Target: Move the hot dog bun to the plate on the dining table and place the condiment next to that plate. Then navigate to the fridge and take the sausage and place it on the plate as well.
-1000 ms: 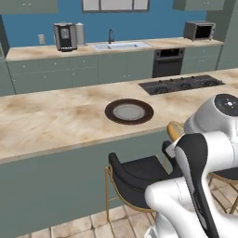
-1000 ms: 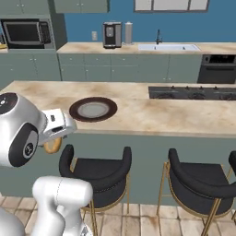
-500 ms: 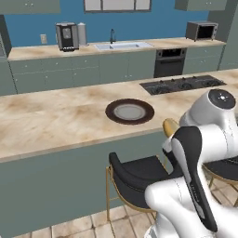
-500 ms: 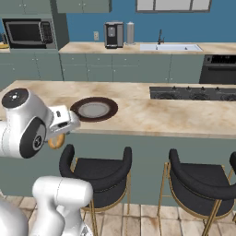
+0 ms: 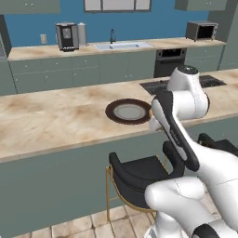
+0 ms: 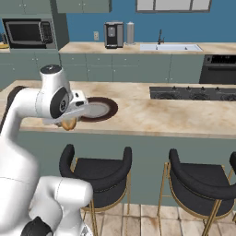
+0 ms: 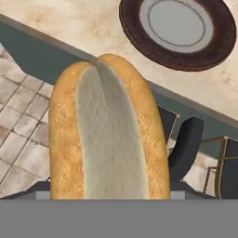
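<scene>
My gripper (image 6: pixel 68 120) is shut on the hot dog bun (image 7: pixel 109 139), a yellow-tan split roll that hides the fingertips in the hand view. In the right base view the bun (image 6: pixel 70 125) hangs just off the front edge of the dining table (image 6: pixel 161 117), close to the plate's near left. The round dark brown plate (image 5: pixel 129 111) with a grey centre lies bare on the beige stone top. From the hand, the plate (image 7: pixel 179 28) sits ahead of the bun's far end. The condiment, the fridge and the sausage are out of view.
Black stools (image 6: pixel 99 173) (image 6: pixel 203 184) with gold legs stand under the table's front edge. A black cooktop (image 6: pixel 193 93) is set into the top to the plate's right. Behind run wall counters with a sink (image 5: pixel 122 45), a coffee machine (image 5: pixel 66 36) and a microwave (image 6: pixel 28 33).
The arm has swung up and in toward the plate, carrying the bun from beside the table's edge to just short of the plate. The plate has not moved.
</scene>
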